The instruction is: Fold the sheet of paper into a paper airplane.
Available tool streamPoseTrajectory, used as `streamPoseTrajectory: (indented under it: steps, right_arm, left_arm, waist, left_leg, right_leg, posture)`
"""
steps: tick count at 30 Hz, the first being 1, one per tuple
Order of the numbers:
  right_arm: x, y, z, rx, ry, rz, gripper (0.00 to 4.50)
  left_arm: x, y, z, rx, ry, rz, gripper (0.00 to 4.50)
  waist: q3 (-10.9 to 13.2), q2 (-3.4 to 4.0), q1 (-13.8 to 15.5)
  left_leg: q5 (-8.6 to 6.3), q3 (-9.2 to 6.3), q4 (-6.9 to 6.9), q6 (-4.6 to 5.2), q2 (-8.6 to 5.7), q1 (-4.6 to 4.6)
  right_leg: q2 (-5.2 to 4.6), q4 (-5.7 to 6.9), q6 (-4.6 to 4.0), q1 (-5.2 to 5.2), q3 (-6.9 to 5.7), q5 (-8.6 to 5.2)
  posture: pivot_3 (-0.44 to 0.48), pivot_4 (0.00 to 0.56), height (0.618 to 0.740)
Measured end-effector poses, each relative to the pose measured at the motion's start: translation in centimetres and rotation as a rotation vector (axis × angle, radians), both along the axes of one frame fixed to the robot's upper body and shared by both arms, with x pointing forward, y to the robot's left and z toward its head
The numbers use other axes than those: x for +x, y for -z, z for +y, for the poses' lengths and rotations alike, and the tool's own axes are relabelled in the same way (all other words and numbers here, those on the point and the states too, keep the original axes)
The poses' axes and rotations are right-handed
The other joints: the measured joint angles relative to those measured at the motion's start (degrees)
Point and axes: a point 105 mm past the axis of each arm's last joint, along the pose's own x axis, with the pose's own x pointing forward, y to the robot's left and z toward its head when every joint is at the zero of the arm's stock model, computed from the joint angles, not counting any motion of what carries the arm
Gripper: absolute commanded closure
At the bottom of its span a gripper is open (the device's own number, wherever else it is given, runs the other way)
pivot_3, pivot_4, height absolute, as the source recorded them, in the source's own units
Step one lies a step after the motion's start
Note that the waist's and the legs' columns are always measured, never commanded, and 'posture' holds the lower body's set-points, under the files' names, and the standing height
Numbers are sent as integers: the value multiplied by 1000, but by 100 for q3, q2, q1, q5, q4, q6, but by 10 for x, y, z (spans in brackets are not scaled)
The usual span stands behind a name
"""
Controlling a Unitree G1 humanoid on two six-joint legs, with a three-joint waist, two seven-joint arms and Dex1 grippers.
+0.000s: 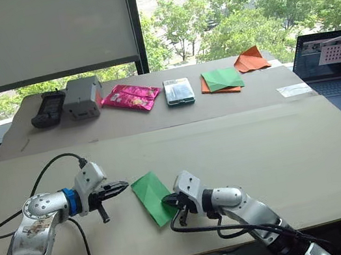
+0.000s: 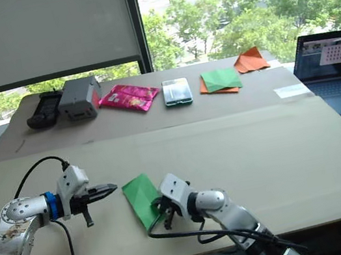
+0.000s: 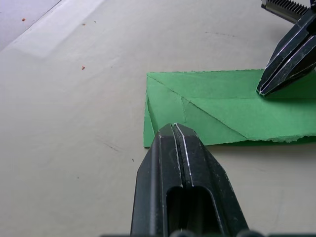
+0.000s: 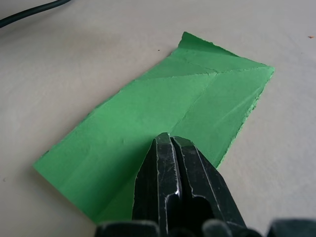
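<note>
While the sheet of paper (image 1: 153, 197) lies flat on the near part of the desk (image 1: 293, 145), already folded into a long narrow strip with diagonal creases at 1 end, both arms flank it. The right pincer (image 1: 170, 201) has its 2 fingers together, tips pressing down on the strip's right edge near the middle; it holds nothing. The left pincer (image 1: 123, 187) is also closed and empty, hovering just beside the strip's far-left corner, probably not touching, though the wrist view leaves that unclear.

Handling judgement: the paper is very light and thin, so it will slide on the smooth desk unless pinned and will crumple if pinched hard. Its edges look slightly ragged. Folded layers make it a bit stiffer along the creases. Best hold is likely at a free long edge or corner, lifting 1 layer while the other pincer pins the middle.
</note>
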Motion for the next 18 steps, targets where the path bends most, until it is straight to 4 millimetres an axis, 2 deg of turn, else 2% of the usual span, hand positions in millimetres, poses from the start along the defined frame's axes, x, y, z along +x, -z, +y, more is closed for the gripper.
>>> streamPoseTrajectory:
  steps: [2, 4, 9, 15, 18]
  right_arm:
    - [1, 0, 0, -7, 1, 7, 4460]
    - [1, 0, 1, -6, 1, 8, 4460]
    - [1, -1, 0, -6, 6, 6, 4460]
    - [2, -2, -4, -13, 19, 13, 4460]
    - [5, -4, -8, -4, 43, 29, 4460]
  left_arm:
    - [-2, -5, -17, -120, 18, 34, 4500]
    - [-5, -2, -28, -154, 39, 58, 4500]
    - [-14, 31, -40, -130, 39, 137, 4500]
    - [-18, 54, -33, -27, 30, 140, 4500]
    - [-18, 56, -34, 18, 58, 96, 4500]
  waist:
    - [-5, -1, -5]
    - [-13, -4, -22]
    - [-25, 20, -17]
    - [-25, 15, -4]
    - [-26, 14, 13]
  left_leg:
    - [0, 0, 4, 0, 0, 0]
    - [0, -1, 3, 0, 0, 1]
    - [0, -2, 3, 0, -1, 0]
    - [-1, -1, 6, -1, -5, -3]
    - [-1, -1, 6, -1, -5, -3]
  right_leg:
    - [0, 0, 3, 3, 0, 1]
    - [2, 0, 4, 3, 0, 2]
    - [2, -2, 4, 2, 1, 2]
    - [-2, -14, 4, 2, 3, 2]
    - [-3, -14, 4, 3, 3, 2]
  posture:
    - [0, 150, 740]
    - [0, 150, 740]
    - [0, 150, 740]
    - [0, 150, 740]
    - [0, 150, 740]
